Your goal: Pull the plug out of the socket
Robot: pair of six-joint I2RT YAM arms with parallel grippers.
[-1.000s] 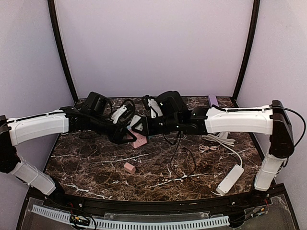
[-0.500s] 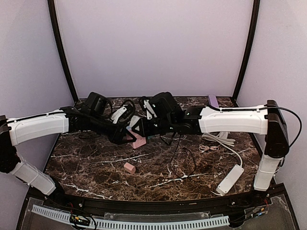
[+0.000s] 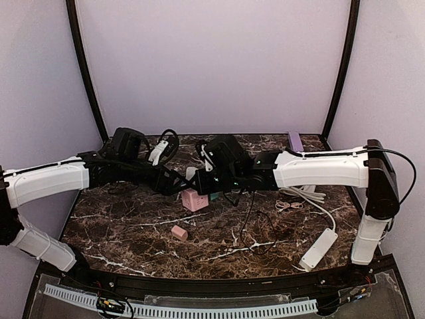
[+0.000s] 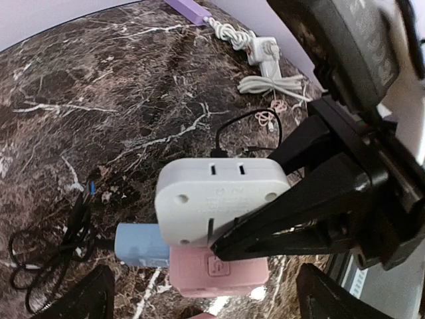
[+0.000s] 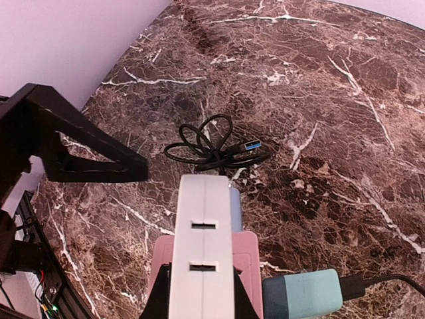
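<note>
Left end effector (image 4: 207, 296) has opened wide, left of the socket (image 3: 194, 199). Right end effector (image 5: 202, 300) has clamped shut on the white plug (image 4: 216, 199) atop the socket, which hangs above the tabletop (image 3: 133, 226), evidently gripped there for extraction.

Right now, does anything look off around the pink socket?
Yes. The left gripper stands open, not gripping the pink socket cube, while the right gripper is shut on the white adapter seated on it. Nothing braces the cube for the pull.
</note>
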